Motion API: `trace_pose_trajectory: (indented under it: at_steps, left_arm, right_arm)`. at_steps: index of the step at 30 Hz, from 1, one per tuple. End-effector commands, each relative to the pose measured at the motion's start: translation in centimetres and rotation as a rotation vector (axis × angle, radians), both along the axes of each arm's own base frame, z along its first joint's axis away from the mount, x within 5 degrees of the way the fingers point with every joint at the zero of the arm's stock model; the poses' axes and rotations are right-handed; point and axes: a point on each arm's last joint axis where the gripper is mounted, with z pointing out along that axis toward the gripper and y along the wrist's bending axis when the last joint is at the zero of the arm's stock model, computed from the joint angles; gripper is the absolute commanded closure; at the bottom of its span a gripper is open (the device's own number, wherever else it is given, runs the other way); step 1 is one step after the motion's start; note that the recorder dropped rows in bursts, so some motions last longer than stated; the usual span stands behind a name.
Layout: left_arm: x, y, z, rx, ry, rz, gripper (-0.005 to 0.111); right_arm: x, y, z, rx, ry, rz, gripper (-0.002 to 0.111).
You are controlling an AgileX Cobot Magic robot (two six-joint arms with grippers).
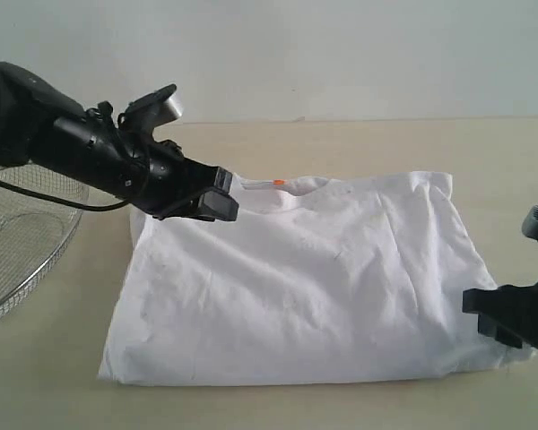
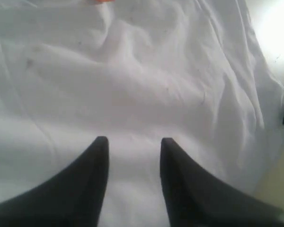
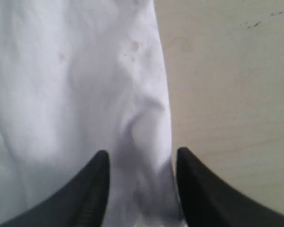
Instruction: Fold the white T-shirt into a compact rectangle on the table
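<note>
My left hand and right hand, both open, bracket the white cotton T-shirt lying on the matte beige table, seemingly placed for the next fold.

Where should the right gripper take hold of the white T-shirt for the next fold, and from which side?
Probably the right side edge near the hem, approached low from the bare table beside it. The white T-shirt ends there in a puckered, layered fold with table alongside, and the right gripper sits open astride that edge.
</note>
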Motion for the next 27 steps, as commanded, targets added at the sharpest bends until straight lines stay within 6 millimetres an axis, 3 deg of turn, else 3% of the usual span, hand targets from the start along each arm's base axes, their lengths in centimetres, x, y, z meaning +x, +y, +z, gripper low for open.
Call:
trace_pose_trajectory:
  at_steps: [1,10,13,17,19,21,23,25,27]
  left_arm:
    - [0.7,-0.6,-0.9,-0.009,0.021,-0.014,0.070]
    - [1.1,-0.4,-2.5,0.039,0.021,-0.020,0.070]
    - [1.1,-0.4,-2.5,0.048,0.015,-0.031,0.070]
    - [1.0,-0.4,-2.5,0.047,0.018,-0.034,0.070]
    - [1.0,-0.4,-2.5,0.047,0.018,-0.034,0.070]
    - [1.0,-0.4,-2.5,0.047,0.019,-0.037,0.070]
    - [1.0,-0.4,-2.5,0.047,0.020,-0.038,0.070]
    - [1.0,-0.4,-2.5,0.047,0.020,-0.038,0.070]
    - [1.0,-0.4,-2.5,0.044,0.022,-0.038,0.070]
  right_arm:
    - [0.8,-0.3,0.7,0.000,-0.031,-0.048,0.047]
    - [6.0,0.1,4.7,0.091,-0.215,-0.037,0.049]
    - [7.3,0.1,4.7,0.111,-0.219,-0.047,0.049]
    - [9.5,-0.4,3.7,0.301,-0.136,-0.016,0.049]
    - [10.1,-1.8,4.6,0.333,-0.079,0.049,0.049]
    - [10.7,-4.4,6.7,0.352,-0.035,0.078,0.049]
    - [11.0,-7.9,9.5,0.516,0.014,0.181,0.049]
    - [11.2,-10.4,9.7,0.626,0.045,0.211,0.049]
    - [11.7,-11.2,7.9,0.645,0.049,0.199,0.049]
